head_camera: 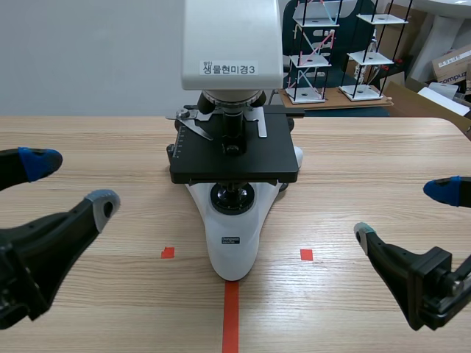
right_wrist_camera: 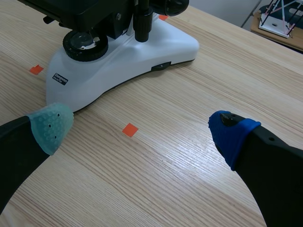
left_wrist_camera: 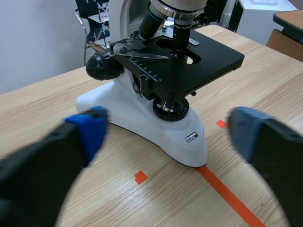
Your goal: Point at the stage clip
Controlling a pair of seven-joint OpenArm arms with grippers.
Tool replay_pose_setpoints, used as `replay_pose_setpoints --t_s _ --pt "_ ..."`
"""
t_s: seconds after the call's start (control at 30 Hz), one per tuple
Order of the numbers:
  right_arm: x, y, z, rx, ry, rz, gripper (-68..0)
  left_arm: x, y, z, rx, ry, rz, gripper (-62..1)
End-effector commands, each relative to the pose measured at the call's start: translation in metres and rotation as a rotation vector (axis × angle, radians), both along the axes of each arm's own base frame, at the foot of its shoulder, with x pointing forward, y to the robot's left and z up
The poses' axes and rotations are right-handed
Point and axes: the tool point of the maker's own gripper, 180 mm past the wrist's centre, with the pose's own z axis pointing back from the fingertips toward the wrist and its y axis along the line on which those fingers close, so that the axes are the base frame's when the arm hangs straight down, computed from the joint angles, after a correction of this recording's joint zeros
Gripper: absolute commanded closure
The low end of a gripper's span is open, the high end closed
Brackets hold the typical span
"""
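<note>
The stage clip (head_camera: 197, 126) is a thin silver arm lying flat on top of the microscope (head_camera: 234, 220), on its black stage (head_camera: 272, 158), just beside the lenses. The wooden desk (head_camera: 383, 169) carries the microscope at its middle, base toward the robot. The left gripper (head_camera: 71, 182) hangs high, well off the microscope's left flank, its fingers spread wide with nothing between them. The right gripper (head_camera: 403, 213) is the same on the microscope's other flank: wide open, empty, but nearer the desk. Two small red tape squares (head_camera: 168, 253) lie on either side of the microscope's foot.

From where I stand, nothing of the task is done yet. Neither gripper is near the clip or aimed at it. One arm has to come to stage height and bring a fingertip toward that silver arm.
</note>
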Motion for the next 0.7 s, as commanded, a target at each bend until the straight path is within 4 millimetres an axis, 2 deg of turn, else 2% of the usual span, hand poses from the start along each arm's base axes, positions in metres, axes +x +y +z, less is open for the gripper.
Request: replay_pose_setpoints --t_s 0.0,0.07,0.2,0.3,0.5,0.67 --pt "0.003 -0.001 0.007 0.007 -0.026 -0.005 -63.6 0.001 0.0 0.005 -0.008 -0.018 0.012 -32.7" --pt "0.003 -0.001 0.007 0.007 -0.026 -0.005 -63.6 0.004 0.005 0.005 0.001 -0.024 0.038 -18.2" --pt "0.003 -0.001 0.007 0.007 -0.026 -0.005 -63.6 0.004 0.005 0.004 0.064 -0.05 0.012 -2.9" --pt "0.003 -0.001 0.007 0.006 -0.026 -0.004 -63.6 0.007 0.005 0.01 0.1 -0.087 -0.018 -2.3" --pt "0.003 -0.001 0.007 0.007 -0.026 -0.005 -63.6 0.028 0.014 0.015 0.21 -0.143 -0.066 -2.3" --pt "0.003 -0.001 0.007 0.006 -0.026 -0.004 -63.6 0.05 0.031 0.018 0.305 -0.182 -0.085 -2.3"
